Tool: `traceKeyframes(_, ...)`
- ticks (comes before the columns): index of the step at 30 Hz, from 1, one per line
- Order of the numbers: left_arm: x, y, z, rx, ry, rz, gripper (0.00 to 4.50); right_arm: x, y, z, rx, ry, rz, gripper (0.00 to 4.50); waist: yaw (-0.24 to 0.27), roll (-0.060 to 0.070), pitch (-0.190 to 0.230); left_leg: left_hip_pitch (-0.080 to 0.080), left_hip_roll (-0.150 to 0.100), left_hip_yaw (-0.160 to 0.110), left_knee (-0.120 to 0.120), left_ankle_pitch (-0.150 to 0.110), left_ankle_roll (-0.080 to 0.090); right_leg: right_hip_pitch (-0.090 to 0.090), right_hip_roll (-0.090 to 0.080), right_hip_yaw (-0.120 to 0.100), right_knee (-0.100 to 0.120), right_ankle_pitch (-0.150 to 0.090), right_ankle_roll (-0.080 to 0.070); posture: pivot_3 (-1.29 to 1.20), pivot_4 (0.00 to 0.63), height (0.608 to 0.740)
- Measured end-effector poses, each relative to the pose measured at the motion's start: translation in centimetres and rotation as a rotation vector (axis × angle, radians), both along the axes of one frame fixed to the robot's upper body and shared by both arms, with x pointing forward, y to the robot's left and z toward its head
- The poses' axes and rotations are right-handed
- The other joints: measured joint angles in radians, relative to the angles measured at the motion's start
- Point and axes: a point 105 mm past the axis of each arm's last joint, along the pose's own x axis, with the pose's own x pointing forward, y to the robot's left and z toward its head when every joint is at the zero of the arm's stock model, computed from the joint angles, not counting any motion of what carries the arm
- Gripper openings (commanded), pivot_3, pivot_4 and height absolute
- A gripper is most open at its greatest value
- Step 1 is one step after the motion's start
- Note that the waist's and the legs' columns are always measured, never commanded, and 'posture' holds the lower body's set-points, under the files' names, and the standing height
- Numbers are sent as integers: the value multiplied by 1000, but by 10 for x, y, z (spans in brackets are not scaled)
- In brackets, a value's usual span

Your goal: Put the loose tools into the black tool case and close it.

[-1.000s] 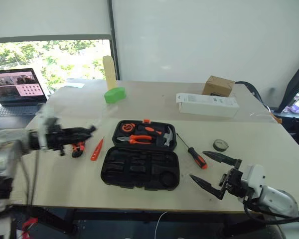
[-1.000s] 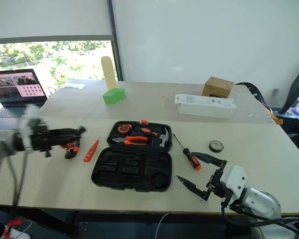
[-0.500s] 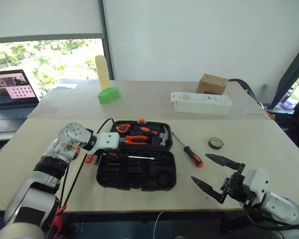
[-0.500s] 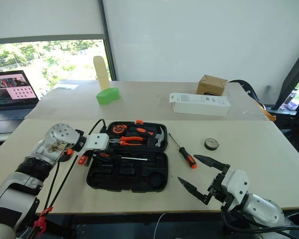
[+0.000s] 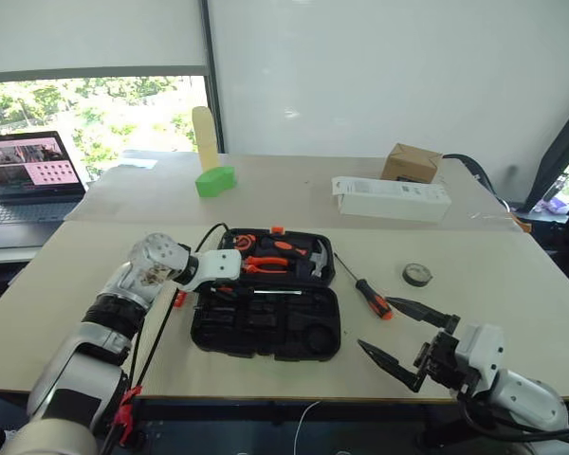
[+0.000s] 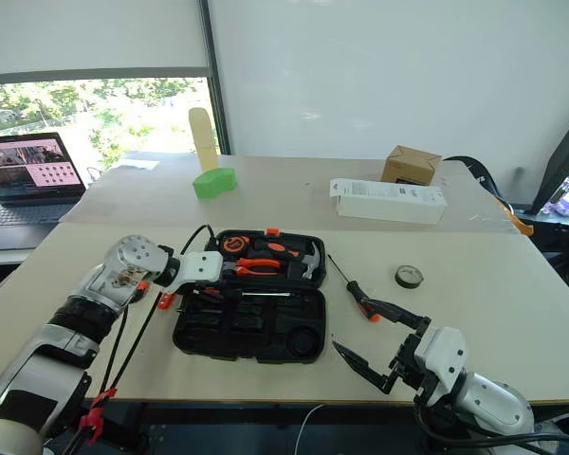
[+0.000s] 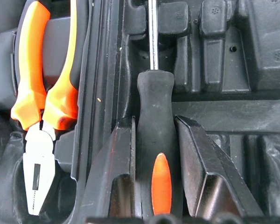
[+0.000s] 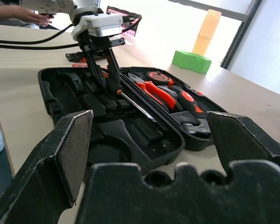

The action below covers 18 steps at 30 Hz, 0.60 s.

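Near the frame's bottom right, the right gripper (image 5: 405, 338) hangs with fingers spread, empty. At centre lies the open black tool case (image 5: 266, 324); the left gripper (image 7: 155, 154) pinches a screwdriver (image 7: 155, 126) over its recesses. If released askew, the screwdriver may block closing. Another screwdriver (image 5: 370, 292) and tape roll (image 5: 417, 275) lie right on the open counter (image 5: 474, 284).

Open black tool case (image 6: 251, 322) mid-table; left gripper (image 6: 201, 284) lowered into it, screwdriver (image 6: 256, 295) shaft lying inside. Second screwdriver (image 6: 353, 288), tape roll (image 6: 410, 277) right of it. Right gripper (image 6: 379, 343) spread wide.
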Motion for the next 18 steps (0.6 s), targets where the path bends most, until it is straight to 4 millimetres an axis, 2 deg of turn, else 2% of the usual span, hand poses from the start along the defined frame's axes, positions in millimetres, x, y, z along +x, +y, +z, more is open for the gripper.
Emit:
traceKeyframes(5, 2, -4, 0, 19, -35, -15, 807, -2, 2, 1, 0, -3, 9, 4500, 3, 0, 0, -1, 0, -1, 0, 0, 0, 0, 0, 0, 0, 0, 0, 0, 150, 740)
traceKeyframes(7, 3, -4, 1, 32, -41, -18, 1813, -3, 3, 0, 0, 1, 11, 4500, 3, 0, 0, -1, 0, -1, 0, 0, 0, 0, 0, 0, 0, 0, 0, 0, 150, 740)
traceKeyframes(9, 1, -6, 5, 16, -47, -41, 2444, -4, 3, -2, 0, 18, 11, 4500, 4, 0, 0, 0, 0, -1, 0, 0, 0, 1, 0, 0, 0, 0, 0, 0, 150, 740)
traceKeyframes(10, 2, -9, 8, -11, -56, -43, 2623, -4, 3, -3, 0, 22, 12, 4500, 6, 0, 0, 0, 0, -1, 0, 0, 0, 1, 0, 0, 0, 0, 0, 0, 150, 740)
traceKeyframes(14, -2, -29, 20, -127, -93, -112, 2623, -8, 7, -3, 1, 28, 26, 4500, 3, 0, 0, -2, 0, -2, 2, 0, 0, -1, 1, 1, 0, 0, 1, 0, 150, 740)
traceKeyframes(18, -6, -25, 45, -218, -136, -135, 2623, -9, 6, -7, 1, 47, 22, 4500, -11, 0, 0, -1, 1, -2, 1, 0, 0, -1, 4, 3, 0, 0, 0, 0, 150, 740)
